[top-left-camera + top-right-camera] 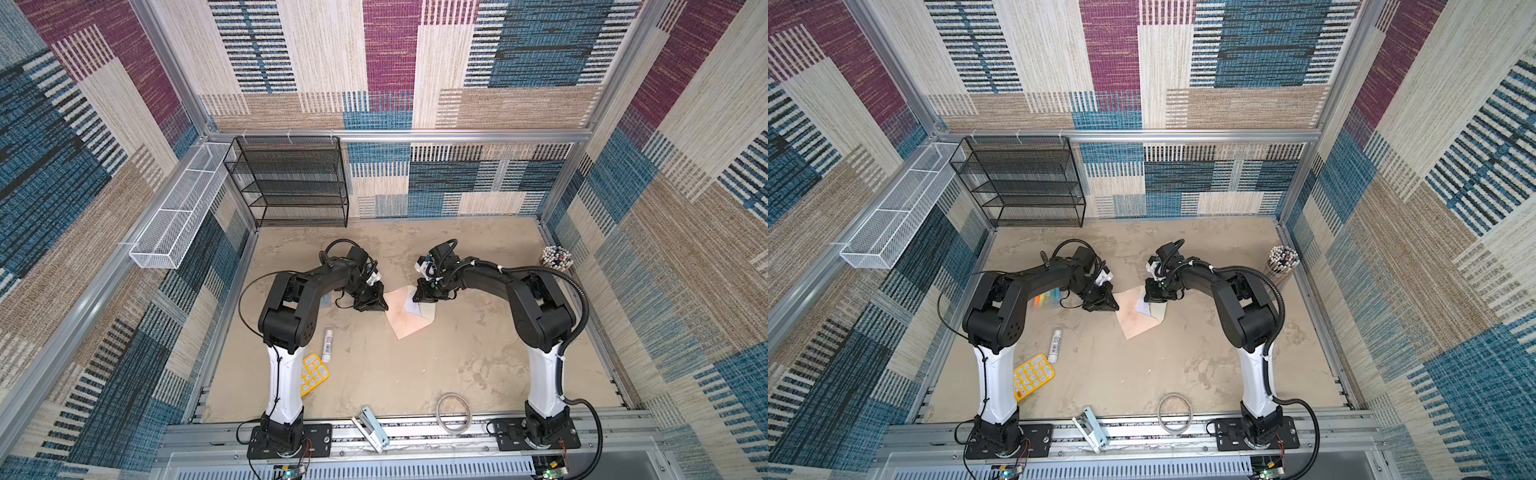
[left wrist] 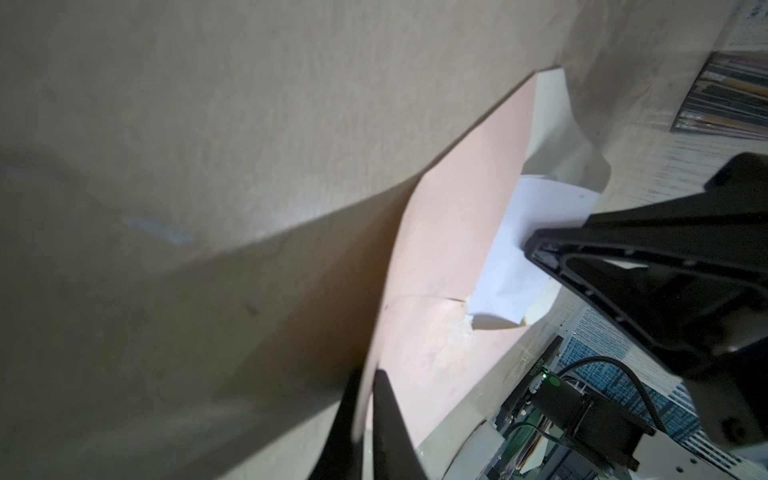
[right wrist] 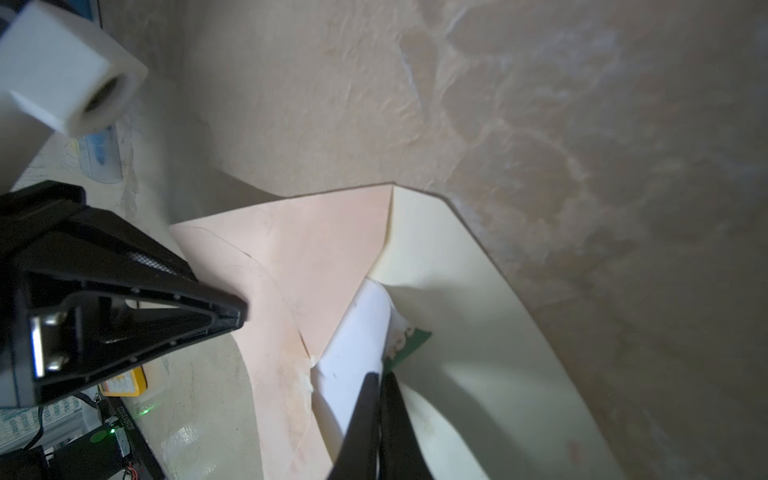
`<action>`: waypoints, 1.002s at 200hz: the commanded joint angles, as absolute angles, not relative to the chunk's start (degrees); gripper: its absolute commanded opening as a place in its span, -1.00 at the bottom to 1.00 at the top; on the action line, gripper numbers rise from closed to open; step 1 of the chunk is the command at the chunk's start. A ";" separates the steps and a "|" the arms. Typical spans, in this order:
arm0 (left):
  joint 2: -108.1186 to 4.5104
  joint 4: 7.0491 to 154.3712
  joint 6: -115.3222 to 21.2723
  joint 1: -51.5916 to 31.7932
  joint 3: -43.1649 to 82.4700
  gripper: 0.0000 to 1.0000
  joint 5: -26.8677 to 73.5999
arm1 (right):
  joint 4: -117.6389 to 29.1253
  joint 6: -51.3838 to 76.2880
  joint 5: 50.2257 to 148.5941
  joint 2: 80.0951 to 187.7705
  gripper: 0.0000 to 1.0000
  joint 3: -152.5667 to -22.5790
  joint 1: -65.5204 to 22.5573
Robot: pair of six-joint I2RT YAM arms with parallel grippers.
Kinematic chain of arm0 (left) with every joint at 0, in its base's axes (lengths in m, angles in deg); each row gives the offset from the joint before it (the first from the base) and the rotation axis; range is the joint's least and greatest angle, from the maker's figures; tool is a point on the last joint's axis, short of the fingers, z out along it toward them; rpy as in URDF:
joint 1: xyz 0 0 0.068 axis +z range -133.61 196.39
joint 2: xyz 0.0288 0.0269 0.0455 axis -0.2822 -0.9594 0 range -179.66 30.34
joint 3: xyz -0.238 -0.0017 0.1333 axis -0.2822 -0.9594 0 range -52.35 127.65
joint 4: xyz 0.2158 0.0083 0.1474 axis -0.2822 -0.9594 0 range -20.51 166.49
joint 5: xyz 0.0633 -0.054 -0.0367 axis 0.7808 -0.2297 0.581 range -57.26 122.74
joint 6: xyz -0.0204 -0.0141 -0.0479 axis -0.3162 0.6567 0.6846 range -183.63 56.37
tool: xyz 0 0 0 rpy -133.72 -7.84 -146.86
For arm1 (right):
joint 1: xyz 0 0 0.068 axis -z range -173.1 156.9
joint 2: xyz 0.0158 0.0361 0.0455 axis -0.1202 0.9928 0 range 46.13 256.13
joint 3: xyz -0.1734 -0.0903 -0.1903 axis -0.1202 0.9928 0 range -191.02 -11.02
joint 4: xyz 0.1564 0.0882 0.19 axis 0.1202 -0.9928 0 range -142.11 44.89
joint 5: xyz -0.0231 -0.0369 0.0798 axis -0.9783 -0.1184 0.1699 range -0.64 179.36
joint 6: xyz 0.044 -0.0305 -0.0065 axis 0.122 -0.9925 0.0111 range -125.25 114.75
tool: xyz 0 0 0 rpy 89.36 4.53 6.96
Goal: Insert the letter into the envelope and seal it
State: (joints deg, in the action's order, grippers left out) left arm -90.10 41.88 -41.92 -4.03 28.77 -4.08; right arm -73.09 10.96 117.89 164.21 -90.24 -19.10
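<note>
Letter [image 3: 357,332] is sitting partway in envelope [image 1: 405,322], poking out at its 1 o'clock end; R claw [image 3: 380,376] is pinching it. L claw [image 2: 368,374] seems to be gripping envelope's 9 o'clock edge. Pushing fully in, sealing flap [image 3: 457,270] are remaining.

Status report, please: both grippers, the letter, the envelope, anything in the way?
Left gripper shut on the envelope edge. Right gripper shut on the letter, partly inside. Flap open; nothing blocks the mouth.
</note>
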 commanded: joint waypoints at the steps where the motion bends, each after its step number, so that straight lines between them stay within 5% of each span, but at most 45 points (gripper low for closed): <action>1: -90.40 41.33 -43.94 -4.04 29.30 -0.78 -4.42 | -71.75 10.43 119.68 164.83 -0.86 -90.56 -19.29; 95: -90.05 39.83 -45.48 -4.09 29.29 -1.00 -2.98 | -74.57 8.16 114.93 163.15 -0.86 -92.84 -18.86; 200: -89.36 39.40 -46.84 -4.67 29.35 -0.96 -3.40 | -76.68 6.62 114.24 164.74 -0.86 -93.89 -18.50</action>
